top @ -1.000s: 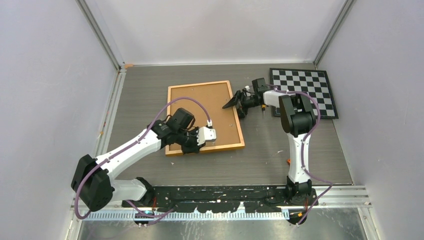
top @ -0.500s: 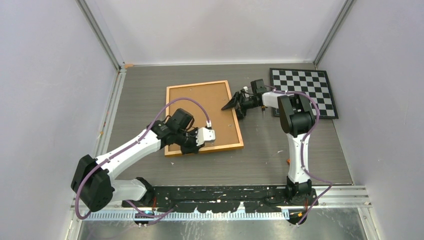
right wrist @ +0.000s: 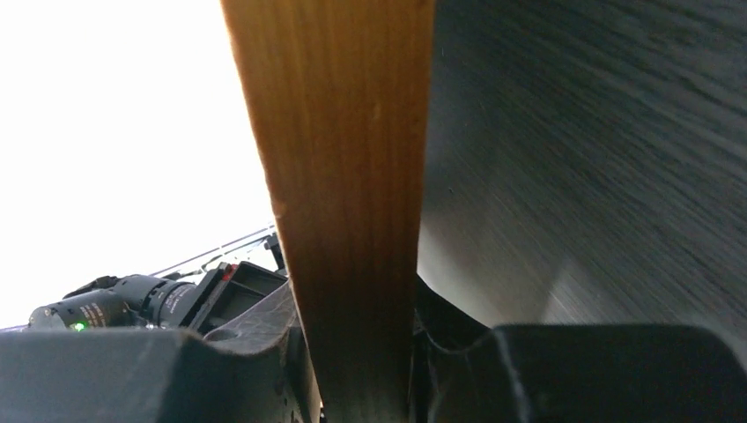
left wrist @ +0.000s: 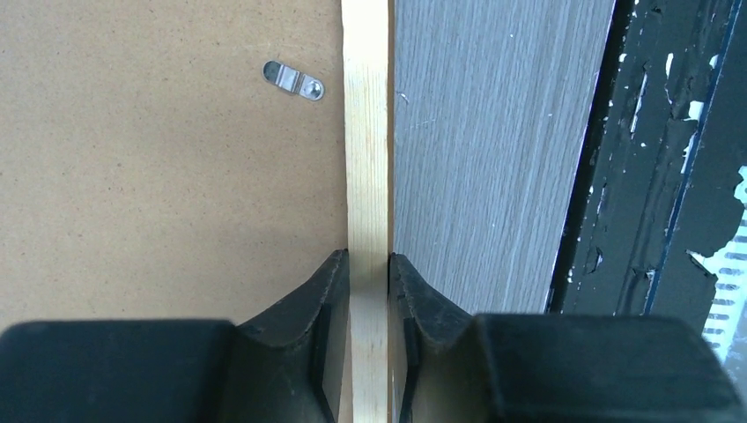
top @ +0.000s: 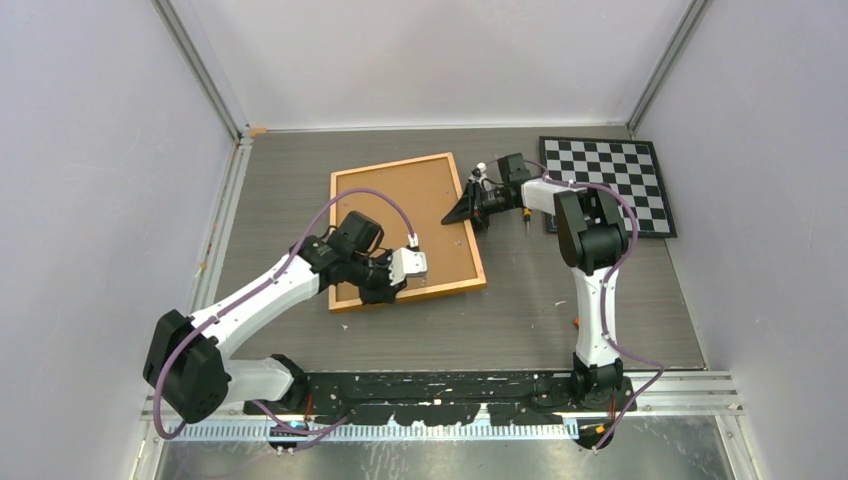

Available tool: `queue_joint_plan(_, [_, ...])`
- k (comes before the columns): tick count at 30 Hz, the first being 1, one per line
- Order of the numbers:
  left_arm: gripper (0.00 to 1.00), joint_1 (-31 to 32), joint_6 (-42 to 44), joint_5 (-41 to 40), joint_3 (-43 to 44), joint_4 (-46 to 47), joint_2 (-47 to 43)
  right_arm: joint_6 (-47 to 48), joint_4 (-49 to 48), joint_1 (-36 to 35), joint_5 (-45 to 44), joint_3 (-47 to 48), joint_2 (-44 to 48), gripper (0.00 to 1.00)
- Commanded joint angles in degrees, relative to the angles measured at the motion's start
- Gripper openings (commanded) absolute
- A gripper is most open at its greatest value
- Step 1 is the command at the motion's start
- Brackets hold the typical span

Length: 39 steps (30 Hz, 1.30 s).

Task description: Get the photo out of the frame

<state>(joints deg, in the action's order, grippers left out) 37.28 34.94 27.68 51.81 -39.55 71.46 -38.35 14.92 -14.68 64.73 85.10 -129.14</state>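
Note:
The frame (top: 400, 200) is held back-up off the table, brown fibreboard inside an orange-brown wooden border. The photo is hidden under the backing. My left gripper (top: 398, 283) is shut on the frame's near border, which shows as a pale wood strip (left wrist: 368, 159) between its fingers. A small metal clip (left wrist: 293, 80) sits on the backing beside that strip. My right gripper (top: 468, 208) is shut on the frame's right border; the wood edge (right wrist: 343, 176) fills the gap between its fingers, and that side is raised off the table.
A black-and-white checkerboard (top: 612, 180) lies at the back right, just behind my right arm. The enclosure walls stand close on the left, back and right. The black base rail (top: 440, 385) runs along the near edge.
The frame's far right corner has swung up and back, tilting the frame counter-clockwise. My right gripper moved up-left with it. My left gripper shifted slightly left on the near border.

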Motion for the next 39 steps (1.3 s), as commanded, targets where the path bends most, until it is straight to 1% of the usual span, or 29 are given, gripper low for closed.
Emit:
queue_joint_plan(1, [0.28,-0.34,0.76,-0.17,3.95,1.64,-0.09,-2.67,5.23,-0.45,-2.48,1.26,4.65,0.01])
queue_joint_plan(5, [0.41,-0.69,-1.0,-5.18,5.15,0.97,-0.4,-3.06,6.23,-0.02,-3.77,1.62,7.73,0.01])
queue_joint_plan(9, [0.53,-1.7,-2.92,-6.69,8.11,-2.07,-0.58,-4.04,6.55,0.66,-5.29,1.85,9.96,0.01])
queue_joint_plan(10, [0.61,-1.97,-3.72,-6.71,9.32,-3.19,-0.43,-4.36,6.54,0.86,-5.63,1.95,10.5,0.01])
queue_joint_plan(11, [0.74,-2.28,-4.81,-6.56,10.98,-4.18,-0.33,-4.61,6.69,1.13,-5.93,2.26,11.1,0.01])
queue_joint_plan(12, [0.89,-2.79,-5.99,-6.4,12.3,-5.18,-0.09,-4.58,7.09,1.35,-6.3,2.68,11.69,0.01])
queue_joint_plan(13, [0.99,-3.6,-7.07,-6.17,13.59,-6.1,0.22,-4.13,7.84,1.68,-6.81,3.23,12.31,0.01])
queue_joint_plan(14, [0.99,-4.11,-8.32,-6.2,15.05,-7.23,0.76,-3.22,9.12,1.96,-7.4,4.43,12.78,0.01])
queue_joint_plan(17, [1.0,-7.23,-11.88,-6.62,19.46,-9.04,2.65,2.59,17.05,2.6,-10.29,9.09,14.01,0.01])
queue_joint_plan(21, [1.0,-14.5,-18.22,-5.96,25.15,-9.76,5.64,11.6,28.55,2.9,-14.78,15.42,15.73,0.01])
queue_joint_plan(23, [1.0,-18.51,-21.51,-4.81,27.18,-9.11,6.76,15.03,31.63,2.83,-16.78,17.84,16.94,0.01])
queue_joint_plan(27, [1.0,-24.43,-26.6,-4.83,29.99,-6.74,8.56,21.69,37.36,2.86,-22.14,23.92,19.33,0.01])
queue_joint_plan(31, [1.0,-30.5,-31.69,-5.27,31.96,-3.81,10.57,26.61,40.18,2.73,-26.71,30.31,21.21,0.01])
queue_joint_plan(33, [1.0,-32.96,-33.74,-5.0,32.97,-3.22,12.09,29.46,42.96,2.47,-28.46,35.19,20.81,0.01])
queue_joint_plan(35, [1.0,-35.2,-35.54,-4.73,33.7,-2.69,13.19,32.66,47.29,1.89,-30.62,42.83,19.48,0.01])
queue_joint_plan(37, [1.0,-36.84,-37.81,-4.2,34.22,-2.24,14.24,36.12,51.42,0.92,-33.96,48.59,18.21,0.01])
queue_joint_plan(39, [1.0,-39.79,-38.87,-3.71,34.7,-1.8,15.17,39.66,56.25,-0.67,-38.55,53.95,17.11,0.01])
